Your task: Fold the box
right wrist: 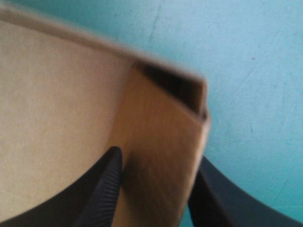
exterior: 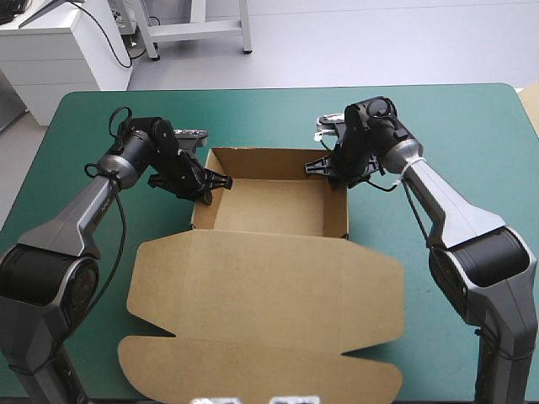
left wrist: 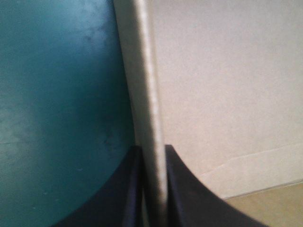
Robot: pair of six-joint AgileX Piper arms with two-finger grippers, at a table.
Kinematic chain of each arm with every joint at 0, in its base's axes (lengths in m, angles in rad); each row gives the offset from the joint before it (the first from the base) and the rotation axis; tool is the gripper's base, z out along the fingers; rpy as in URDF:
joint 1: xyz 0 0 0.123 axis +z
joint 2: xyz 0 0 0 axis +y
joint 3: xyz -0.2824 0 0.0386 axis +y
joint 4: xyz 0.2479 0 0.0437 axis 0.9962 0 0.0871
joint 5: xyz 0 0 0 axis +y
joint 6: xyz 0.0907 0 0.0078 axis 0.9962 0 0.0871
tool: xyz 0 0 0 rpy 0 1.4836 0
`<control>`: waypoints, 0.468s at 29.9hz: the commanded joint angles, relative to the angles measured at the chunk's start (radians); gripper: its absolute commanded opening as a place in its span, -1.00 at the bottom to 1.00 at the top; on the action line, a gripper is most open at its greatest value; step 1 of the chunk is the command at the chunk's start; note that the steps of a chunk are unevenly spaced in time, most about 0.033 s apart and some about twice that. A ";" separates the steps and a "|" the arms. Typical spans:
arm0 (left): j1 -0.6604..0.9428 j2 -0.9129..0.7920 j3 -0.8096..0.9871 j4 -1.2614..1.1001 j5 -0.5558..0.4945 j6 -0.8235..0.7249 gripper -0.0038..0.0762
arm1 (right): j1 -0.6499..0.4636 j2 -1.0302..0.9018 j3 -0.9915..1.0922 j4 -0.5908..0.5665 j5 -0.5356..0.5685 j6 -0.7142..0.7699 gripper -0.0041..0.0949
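Here, the brown corrugated-board box point(exterior: 269, 286) lies at the middle of the table with the teal-green cover point(exterior: 472, 143). Its far part is already formed into an open rectangular tray, and its broad lid panel with rounded flaps lies flat toward the near edge.

The left gripper of two black fin-shaped fingers point(exterior: 210, 181) is pinched nearly together on the tray's left wall. In the left wrist view the wall's top edge runs straight up between that gripper point(left wrist: 152, 149), with one finger on the outside over the cover and the other inside the tray.

The right gripper of the same black fingers point(exterior: 324, 168) stands open around the right wall close to the far right corner. Seen from its own wrist, that gripper point(right wrist: 158, 156) has the wall between its fingers. The wall shows as a doubled layer with a dark hollow at the corner.

The two grippers mirror each other, probably to squeeze each folded-over side wall tight so that it seats and stands square. By that reading the tray is nearly set, and the lid has not yet been dealt with
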 commanded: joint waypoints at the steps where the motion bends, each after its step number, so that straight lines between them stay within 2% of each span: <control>1: -0.013 -0.037 -0.021 -0.034 0.057 0.013 -0.37 | -0.001 -0.065 -0.036 -0.020 -0.019 -0.002 0.17; 4: -0.013 -0.037 -0.023 -0.034 0.061 0.013 0.01 | -0.001 -0.065 -0.038 -0.019 -0.022 -0.004 0.17; 6: -0.013 -0.041 -0.025 -0.038 0.061 0.013 0.16 | -0.001 -0.067 -0.047 -0.019 -0.010 -0.006 0.17; 14: -0.013 -0.059 -0.223 -0.031 0.130 0.013 0.21 | -0.001 -0.084 -0.159 0.004 0.006 -0.032 0.17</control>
